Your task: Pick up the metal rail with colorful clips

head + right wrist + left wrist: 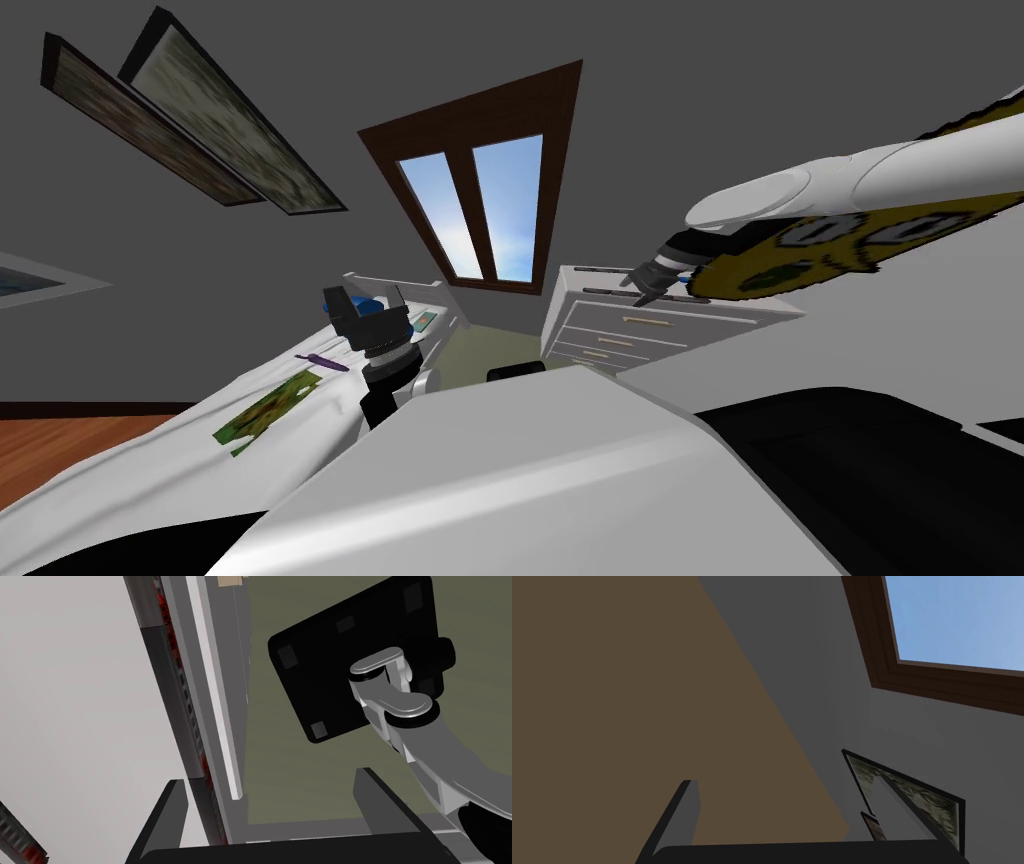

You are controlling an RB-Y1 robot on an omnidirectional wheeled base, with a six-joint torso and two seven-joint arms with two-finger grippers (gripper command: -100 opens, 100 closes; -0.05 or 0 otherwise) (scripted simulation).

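Note:
On the white dresser top (pixel 75 701), close to its edge, lies the rail (pixel 170 686), long and dark grey with red clips along one side. My right gripper (pixel 271 776) hovers just above it, open. The rail runs between the fingers, close to one finger (pixel 172 811). In the head view the right gripper (pixel 645 288) reaches over the dresser top (pixel 745 310), where the rail (pixel 608 291) is a thin dark line. My left gripper (pixel 366 295) is raised in front of my chest, open and holding nothing, as its fingers (pixel 682 816) show in the left wrist view.
A second dark rail with red clips (pixel 20 836) lies farther in on the dresser top. The dresser's drawer fronts (pixel 620 335) face an olive floor (pixel 300 786). To my left a white surface (pixel 180 440) carries a green patterned sheet (pixel 270 408) and a purple object (pixel 322 361).

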